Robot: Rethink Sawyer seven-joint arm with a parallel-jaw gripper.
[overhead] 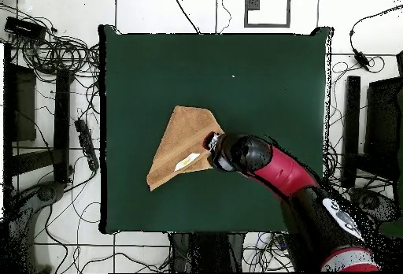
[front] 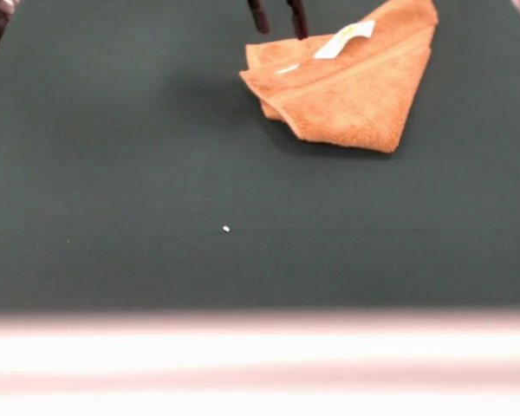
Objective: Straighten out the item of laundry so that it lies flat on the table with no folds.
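A small white speck (front: 226, 229) lies on the desk's cloth, well apart from everything else; the overhead view shows it as a pale dot (overhead: 233, 75). The floor of pale square tiles with dark joints (overhead: 169, 9) surrounds the desk on all sides. Tangled black cables (overhead: 59, 46) run across the tiles on one side. A black multi-socket power strip (overhead: 85, 143) lies among them, near the desk edge. A dark rectangular frame outline (overhead: 268, 7) sits on the tiles. Black upright equipment (overhead: 349, 129) stands on the opposite side.
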